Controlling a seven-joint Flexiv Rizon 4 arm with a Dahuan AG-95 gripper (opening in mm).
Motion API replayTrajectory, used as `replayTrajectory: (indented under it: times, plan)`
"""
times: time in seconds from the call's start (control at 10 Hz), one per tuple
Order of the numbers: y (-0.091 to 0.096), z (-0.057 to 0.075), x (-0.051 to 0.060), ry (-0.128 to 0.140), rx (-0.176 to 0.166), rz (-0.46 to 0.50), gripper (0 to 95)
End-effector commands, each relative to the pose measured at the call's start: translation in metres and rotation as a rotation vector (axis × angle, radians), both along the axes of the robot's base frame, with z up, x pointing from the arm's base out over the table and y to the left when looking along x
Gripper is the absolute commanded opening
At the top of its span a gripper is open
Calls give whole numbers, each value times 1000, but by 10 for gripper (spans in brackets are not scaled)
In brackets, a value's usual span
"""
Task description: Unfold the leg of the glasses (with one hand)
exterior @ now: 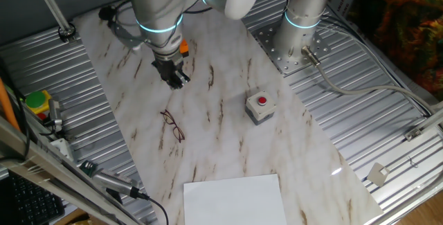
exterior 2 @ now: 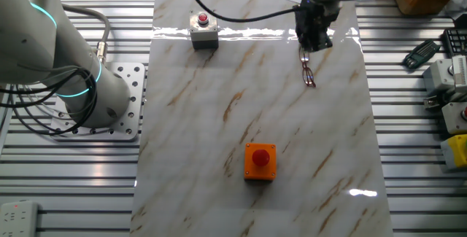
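The glasses (exterior: 172, 125) lie flat on the marble tabletop, a small thin dark reddish-brown wire frame with slim legs; the other fixed view shows the glasses (exterior 2: 309, 71) near the right side of the marble. My gripper (exterior: 178, 79) hangs above the table, a little beyond them and not touching them. Its dark fingers look pressed together with nothing between them. In the other fixed view the gripper (exterior 2: 314, 41) sits just above the frame in the image. I cannot make out how the legs are folded at this size.
A grey box with a red button (exterior: 259, 106) stands right of the glasses. An orange box with a red button (exterior 2: 260, 161) sits on the marble behind the gripper. A white sheet (exterior: 232, 197) lies at the front edge. The arm's base (exterior: 302, 24) is bolted at the back right.
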State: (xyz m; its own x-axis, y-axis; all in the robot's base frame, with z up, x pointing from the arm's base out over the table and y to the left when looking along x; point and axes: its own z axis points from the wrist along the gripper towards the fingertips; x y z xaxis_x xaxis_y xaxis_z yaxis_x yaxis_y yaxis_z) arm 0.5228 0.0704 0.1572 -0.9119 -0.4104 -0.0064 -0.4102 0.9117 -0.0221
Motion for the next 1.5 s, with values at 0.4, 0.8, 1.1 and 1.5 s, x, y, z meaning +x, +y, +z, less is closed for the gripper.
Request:
replayTrajectory:
  times: [0.4, 0.8, 1.1, 1.5]
  plan:
    - [33, -2, 13, -6, -2, 333, 0]
    - [51, -15, 28, -2, 5, 403, 0]
    - [56, -23, 35, 3, 10, 432, 0]
    - [58, -35, 41, 6, 6, 436, 0]
